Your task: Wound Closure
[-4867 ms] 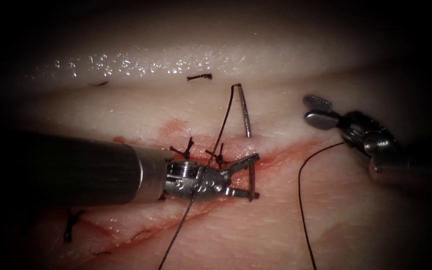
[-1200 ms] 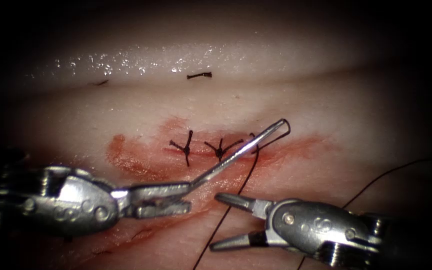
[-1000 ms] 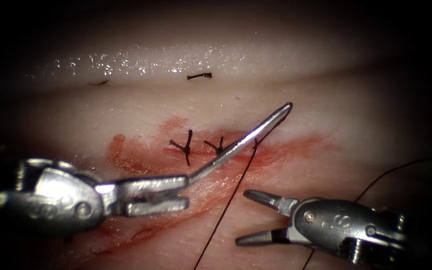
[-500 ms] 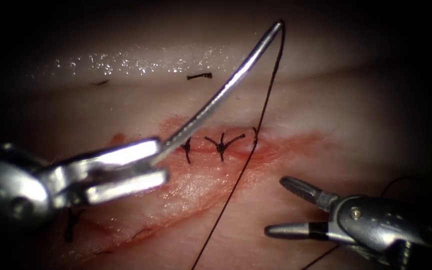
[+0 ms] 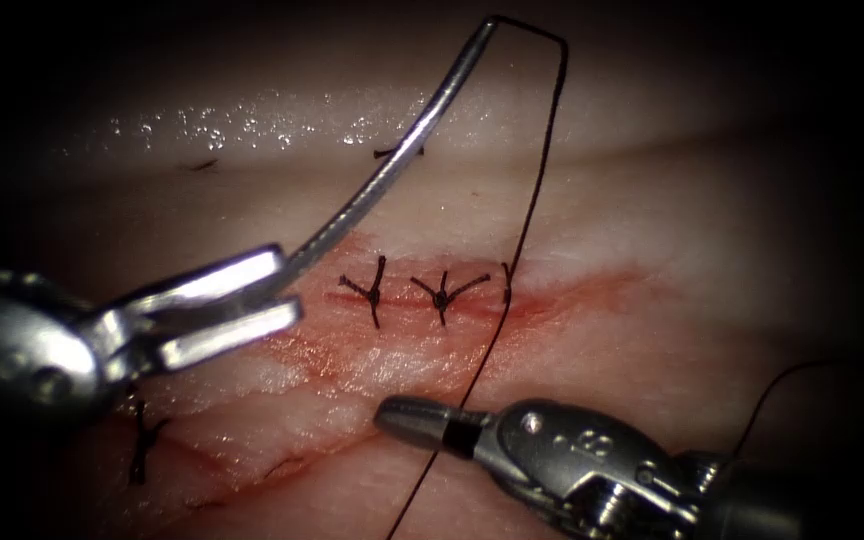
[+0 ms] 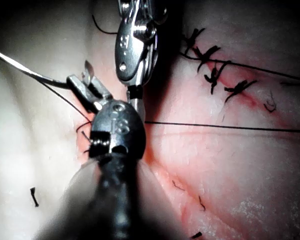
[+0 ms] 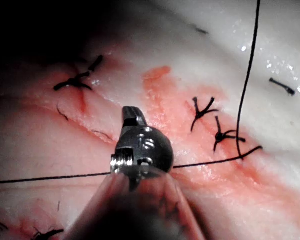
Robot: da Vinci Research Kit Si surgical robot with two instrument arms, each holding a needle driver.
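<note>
While the left end effector (image 5: 282,290) pinches the curved needle (image 5: 392,165) near its pointed end, the needle arcs up clear of the tissue (image 5: 652,250), its swaged end at the top with the thread (image 5: 537,180) hanging from it. The thread drops to the cut (image 5: 572,300), enters just right of the second knot, and another run crosses behind the right end effector (image 5: 402,412) toward the lower edge. The right end effector's jaws are pressed together with the thread passing behind them; I cannot tell whether they clamp it.

Two tied stitches (image 5: 407,292) sit on the cut between the tools, with a short thread tail (image 5: 507,283) just right of them. Another dark stitch (image 5: 142,445) lies low on the left, beneath the left tool. A cut end of thread (image 5: 397,152) lies on the pale upper tissue, partly behind the needle, and a smaller bit (image 5: 199,166) lies left of it. Red fluid (image 5: 352,355) stains the tissue around and below the stitches.

The tissue's upper ridge is glossy and wet. In the left wrist view the left end effector (image 6: 87,85) holds the needle (image 6: 20,67), with the right tool (image 6: 135,45) close beside it. In the right wrist view the thread (image 7: 247,75) runs taut past the knots (image 7: 212,122). Open tissue lies to the right of the cut.
</note>
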